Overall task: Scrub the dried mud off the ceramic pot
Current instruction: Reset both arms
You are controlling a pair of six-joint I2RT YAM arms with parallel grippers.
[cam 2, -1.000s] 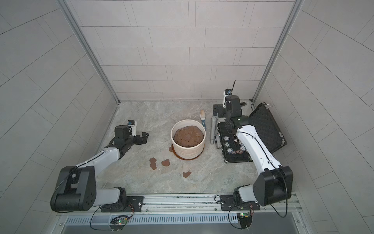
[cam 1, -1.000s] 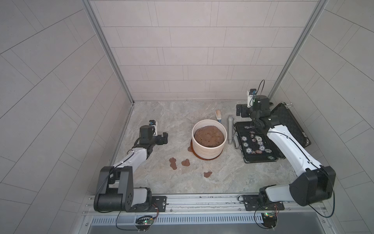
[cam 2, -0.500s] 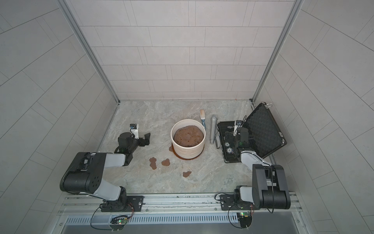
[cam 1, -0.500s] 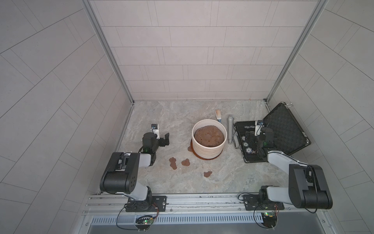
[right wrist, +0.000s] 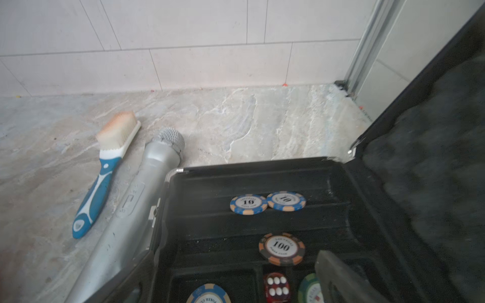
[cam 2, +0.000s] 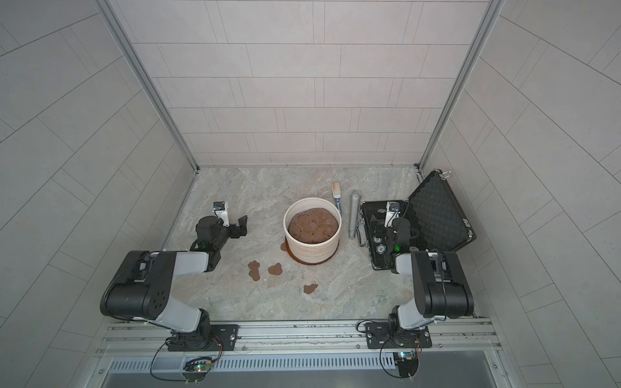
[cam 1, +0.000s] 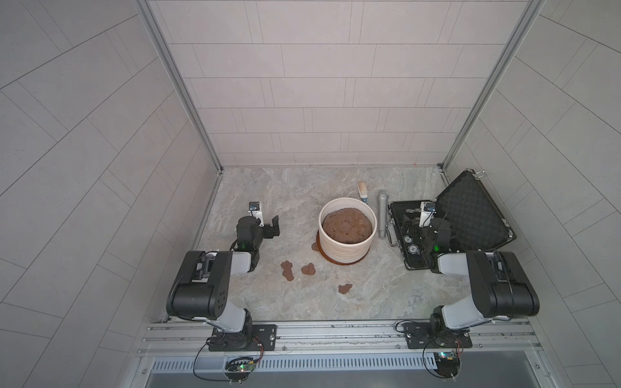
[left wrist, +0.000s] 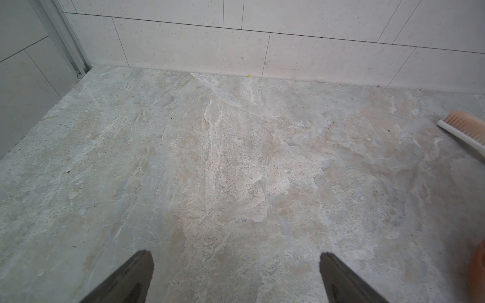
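1. mounting rail (cam 1: 336,331): nearest edge, both arm bases bolted on, arms folded low
2. dried mud (cam 1: 287,269): three flat reddish-brown patches lying on the stone-patterned table (cam 1: 386,295) in front of the ceramic pot; a fourth patch (cam 1: 315,246) touches the saucer on its left side
3. ceramic pot (cam 1: 346,251): cream, ribbed, upright at mid-table on a reddish-brown saucer (cam 1: 336,262); filled with a brown soil mound (cam 1: 347,226); stands between the two grippers, touched by neither
4. left gripper (cam 1: 274,227): left of the pot and well apart from it, low over bare table; jaws wide apart with nothing between them
5. right gripper (cam 1: 411,226): over the open black case (right wrist: 262,175), right of the pot; jaws spread, empty; both fingers show in the right wrist view
6. case contents: poker chips (right wrist: 282,248) and a red die (right wrist: 275,287); foam-lined lid propped open
7. silver microphone (right wrist: 157,170): lying between pot and case, against the case edge
8. scrub brush (right wrist: 105,170): blue-and-white handle, pale bristles; lies behind the pot, just beside the microphone, ungripped
9. tiled back wall (cam 1: 319,100): farthest
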